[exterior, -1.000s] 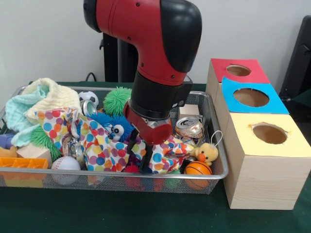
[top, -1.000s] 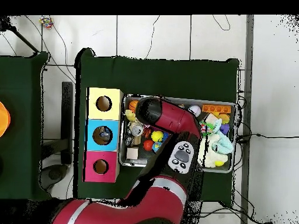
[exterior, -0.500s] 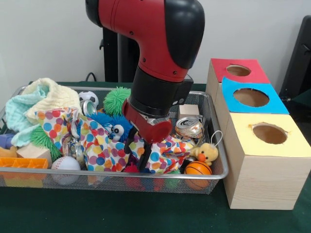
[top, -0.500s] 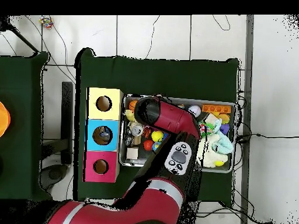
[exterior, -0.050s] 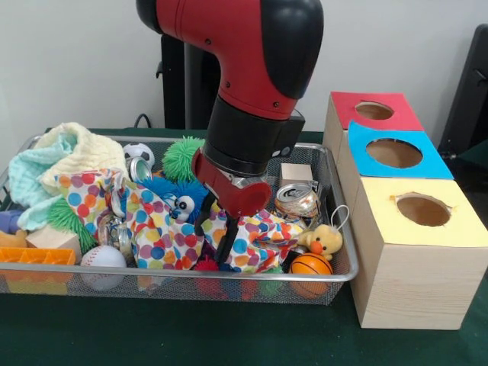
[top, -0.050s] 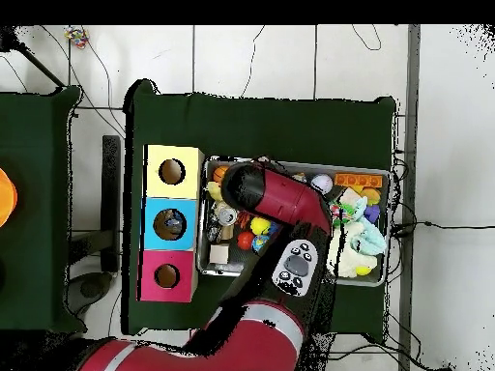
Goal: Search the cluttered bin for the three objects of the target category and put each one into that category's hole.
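From the front, my pincer [exterior, -0.050s: 216, 242] hangs low over the near middle of the wire mesh bin [exterior, -0.050s: 335, 280], its two dark fingers [exterior, -0.050s: 227, 242] spread apart and empty, their tips down in the folds of the white polka-dot cloth [exterior, -0.050s: 156, 232] that lies crumpled across the bin's centre. Which category I am hunting I cannot tell, so I weigh what lies closest. A small orange rubber basketball [exterior, -0.050s: 310, 264] sits at the bin's near right corner, to the right of my pincer and a little nearer the front rim; it is round, so it has no long axis to line up with. Touching it is a soft yellow plush duck [exterior, -0.050s: 325, 240]. A crushed shiny metal can [exterior, -0.050s: 296, 200] lies behind the duck, and a smooth white baseball [exterior, -0.050s: 102, 258] rests near the front rim on the left. I judge the cloth limp and likely to snag my fingertips. Beside the bin's right edge stand three wooden boxes, topped yellow [exterior, -0.050s: 422, 212], blue [exterior, -0.050s: 395, 153] and red [exterior, -0.050s: 374, 111], each with a round hole.

From overhead, my red arm [top, -0.050s: 280, 198] covers the bin's middle and hides the pincer; the three boxes line the bin's left edge.
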Robot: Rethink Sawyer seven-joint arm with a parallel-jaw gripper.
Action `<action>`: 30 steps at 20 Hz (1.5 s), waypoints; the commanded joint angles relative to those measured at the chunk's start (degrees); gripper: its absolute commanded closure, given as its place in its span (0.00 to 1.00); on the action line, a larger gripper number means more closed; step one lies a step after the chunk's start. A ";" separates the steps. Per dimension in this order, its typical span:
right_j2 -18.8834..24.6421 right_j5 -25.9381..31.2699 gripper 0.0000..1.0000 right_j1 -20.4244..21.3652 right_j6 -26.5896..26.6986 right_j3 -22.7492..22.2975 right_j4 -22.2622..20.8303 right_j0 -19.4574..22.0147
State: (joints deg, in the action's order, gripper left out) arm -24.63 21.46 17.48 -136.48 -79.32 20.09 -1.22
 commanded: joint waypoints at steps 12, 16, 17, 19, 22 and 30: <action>19.37 -12.23 0.00 1.25 -1.41 -15.63 -4.87 13.14; 20.78 -14.32 0.00 0.91 -2.45 -17.55 -7.04 13.94; 20.93 -15.01 0.00 0.80 -2.56 -17.87 -7.72 13.86; 21.18 -15.89 0.00 0.97 -2.76 -18.41 -8.90 13.83; 21.08 -16.99 0.00 1.32 -3.26 -18.98 -10.20 13.37; 19.28 -17.29 0.00 0.48 -3.48 -17.01 -12.79 11.97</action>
State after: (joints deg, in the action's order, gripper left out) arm -11.02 6.61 19.60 -136.48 -93.76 10.35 10.85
